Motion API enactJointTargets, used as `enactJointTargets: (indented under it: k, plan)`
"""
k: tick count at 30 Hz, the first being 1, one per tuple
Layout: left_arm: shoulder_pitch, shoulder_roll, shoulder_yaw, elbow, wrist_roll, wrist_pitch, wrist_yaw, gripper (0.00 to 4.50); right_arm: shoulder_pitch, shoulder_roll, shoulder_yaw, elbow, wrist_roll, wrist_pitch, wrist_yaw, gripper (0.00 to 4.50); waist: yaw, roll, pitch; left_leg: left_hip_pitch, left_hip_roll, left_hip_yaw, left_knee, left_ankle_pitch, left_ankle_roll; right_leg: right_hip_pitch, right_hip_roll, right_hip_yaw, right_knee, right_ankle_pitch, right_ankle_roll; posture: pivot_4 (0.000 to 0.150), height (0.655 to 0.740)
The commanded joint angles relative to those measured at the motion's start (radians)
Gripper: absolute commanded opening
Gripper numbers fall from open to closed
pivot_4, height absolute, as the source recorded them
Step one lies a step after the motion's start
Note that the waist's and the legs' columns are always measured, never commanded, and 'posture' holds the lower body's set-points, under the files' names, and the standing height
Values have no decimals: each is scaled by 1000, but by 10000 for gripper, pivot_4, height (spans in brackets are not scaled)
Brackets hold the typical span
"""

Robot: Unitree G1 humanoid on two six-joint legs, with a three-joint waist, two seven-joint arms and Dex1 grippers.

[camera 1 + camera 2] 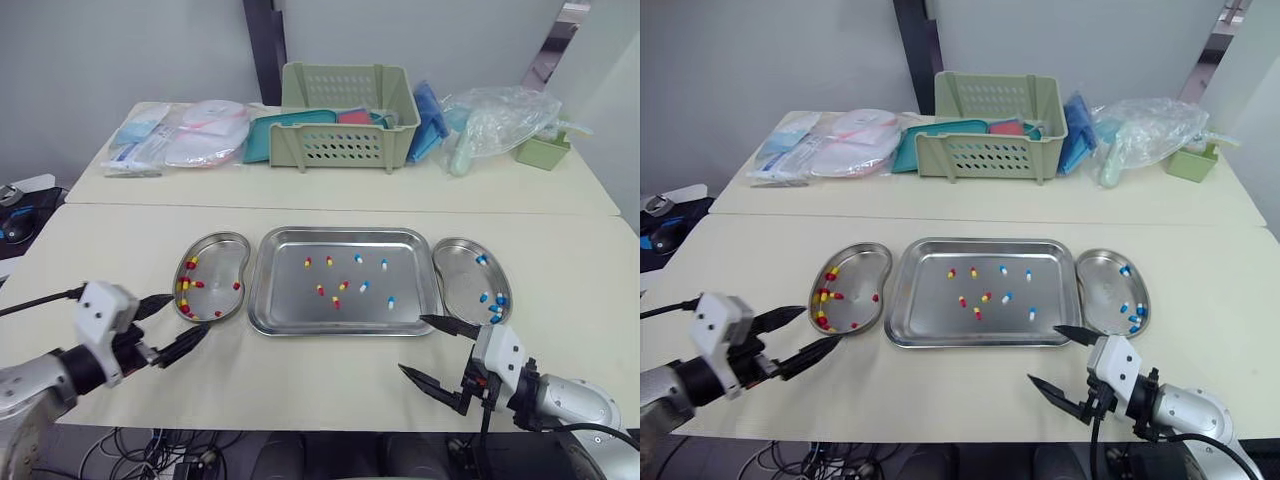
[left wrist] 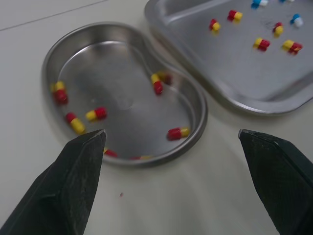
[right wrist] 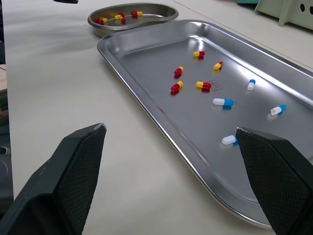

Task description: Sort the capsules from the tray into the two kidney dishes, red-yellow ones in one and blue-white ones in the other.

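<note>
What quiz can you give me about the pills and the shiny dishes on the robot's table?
1. True or false: the left kidney dish is empty.
2. How many blue-white capsules lie in the tray? A two, B four, C seven.
3. Fill in: the left gripper and the right gripper are both ___.
Key: 1 false, it holds red-yellow capsules; 2 B; 3 open.

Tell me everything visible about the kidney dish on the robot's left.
The kidney dish is shiny metal, bean-shaped with a raised rim, lying flat on the cream table beside the tray, apart from it, notch facing it. It holds only red-yellow capsules, mostly along its outer side. The open left hand is near its front edge, apparently not touching.
</note>
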Motion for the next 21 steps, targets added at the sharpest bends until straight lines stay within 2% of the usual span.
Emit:
enactJointTargets:
  k: [1, 4, 15, 21]
  plan:
    - [-60, -38, -78, -73, -26, 25, 57, 43159, -2, 3, 8, -19, -2, -22, -19, 44829, -2, 0, 0, 0, 0, 0, 0, 0, 0, 0, 0, 0, 0, 0, 0, 1500, 7400]
    - [-190, -134, -192, -68, -10, 72, 182, 35766, -3, 9, 16, -21, -1, -19, -36, 45000, 0, 1, -1, 0, 0, 0, 1, 0, 0, 0, 0, 0, 1, 0, 0, 1500, 7400]
    - [-549, -298, -497, 56, 164, 185, 423, 35766, -5, 14, 40, -35, -3, -5, -90, 45000, 1, 0, -2, 0, -1, -1, 2, 0, 0, 0, 0, 0, 1, 0, 0, 1500, 7400]
    - [-660, -341, -560, 153, 215, 229, 461, 35766, 1, 13, 60, -48, -10, 2, -113, 45000, -2, 0, -2, 0, -1, -1, 1, 0, 0, 0, 0, 0, 1, 0, 0, 1500, 7400]
